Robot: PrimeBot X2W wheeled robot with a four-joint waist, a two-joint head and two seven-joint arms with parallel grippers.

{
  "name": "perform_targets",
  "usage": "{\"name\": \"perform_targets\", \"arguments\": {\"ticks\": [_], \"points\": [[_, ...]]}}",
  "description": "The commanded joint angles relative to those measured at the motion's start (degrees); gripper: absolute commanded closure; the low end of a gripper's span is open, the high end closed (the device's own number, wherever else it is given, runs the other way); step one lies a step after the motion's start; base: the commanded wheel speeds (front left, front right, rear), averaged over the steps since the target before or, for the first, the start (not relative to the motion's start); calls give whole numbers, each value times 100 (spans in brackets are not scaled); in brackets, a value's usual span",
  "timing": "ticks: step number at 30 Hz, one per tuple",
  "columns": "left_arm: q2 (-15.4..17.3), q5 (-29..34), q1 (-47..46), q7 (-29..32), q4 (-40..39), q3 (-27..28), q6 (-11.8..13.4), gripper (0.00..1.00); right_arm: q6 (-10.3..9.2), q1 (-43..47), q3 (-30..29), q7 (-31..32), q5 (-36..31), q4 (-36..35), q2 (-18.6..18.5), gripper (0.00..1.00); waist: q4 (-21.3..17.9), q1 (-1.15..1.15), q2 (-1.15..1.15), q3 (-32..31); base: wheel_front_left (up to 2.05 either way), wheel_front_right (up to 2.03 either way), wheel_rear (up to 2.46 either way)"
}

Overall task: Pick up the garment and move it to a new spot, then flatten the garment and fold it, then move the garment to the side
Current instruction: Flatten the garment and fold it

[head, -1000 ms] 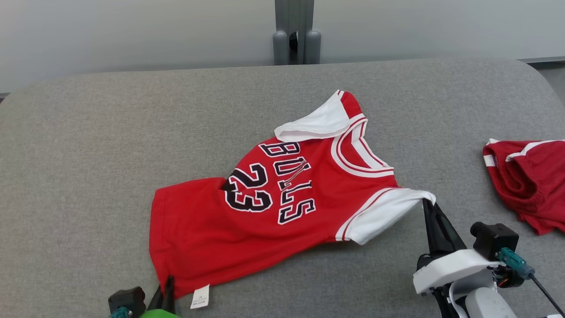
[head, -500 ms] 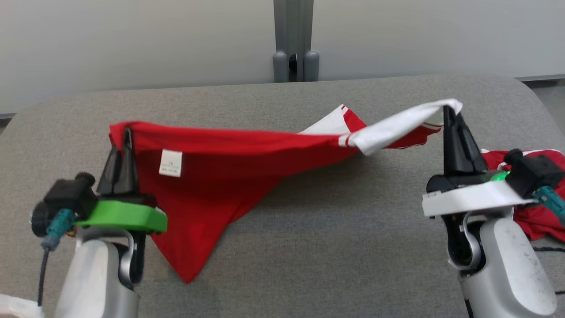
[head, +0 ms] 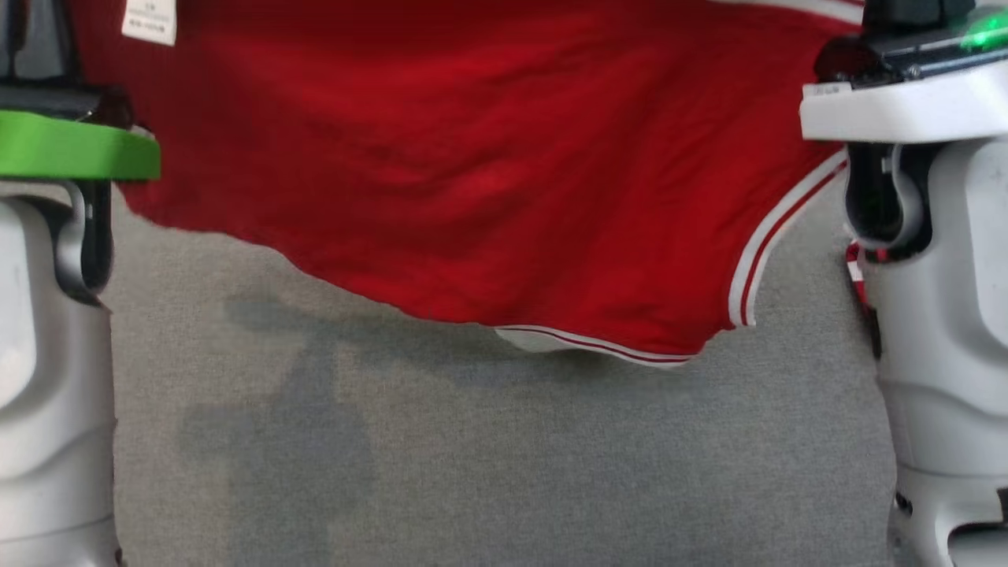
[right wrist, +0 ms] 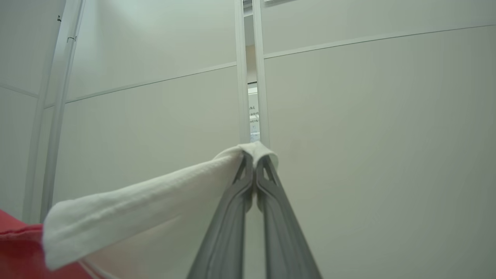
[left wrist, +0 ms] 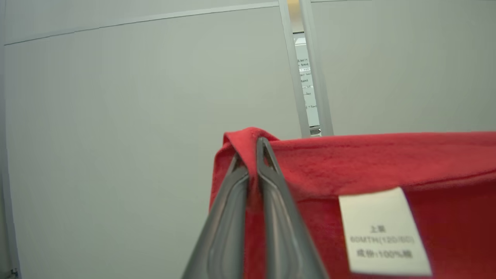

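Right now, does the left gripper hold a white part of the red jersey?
No, the left gripper clamps red jersey cloth beside the white label.

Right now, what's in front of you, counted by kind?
Held-up red shirt: 1
Other red cloth, mostly behind the right arm: 1
Pairs of fingers: 2, left fingers and right fingers, both shut on the shirt
Grey table: 1
Total: 5

Matt red cloth garment (head: 488, 173), coarse grey felt-like tabletop (head: 472, 472), smooth dark plastic left claw (left wrist: 252, 153)
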Motion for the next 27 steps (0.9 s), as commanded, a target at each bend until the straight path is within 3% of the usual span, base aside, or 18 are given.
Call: {"name": "perform_targets", "arguments": {"ticks": [1,9,16,22,27], "points": [[88,50,-284,-26,145,-30,-15,100,-3,-328,-27,-1,-86,176,-38,100,8,0,0,407,0,0,0],[212,398,-1858,-147,1515,-126,196,100,-6,-2347,-443,-105,-918,1776,93,100,-49,0,0,1048,0,0,0],[160,614,-2906,-144,1081,32,360,100,-8,-3472,-1381,-105,-1682,1523,219,100,19,0,0,1483,0,0,0],[0,495,-2371,-145,1260,147,220,100,-8,-2969,-1335,-106,-1684,1978,247,100,3,0,0,1697,0,0,0],[-279,325,-1377,-149,1539,236,131,100,-8,-1865,-1245,-107,-1278,2055,225,100,-11,0,0,1869,0,0,0]]}}
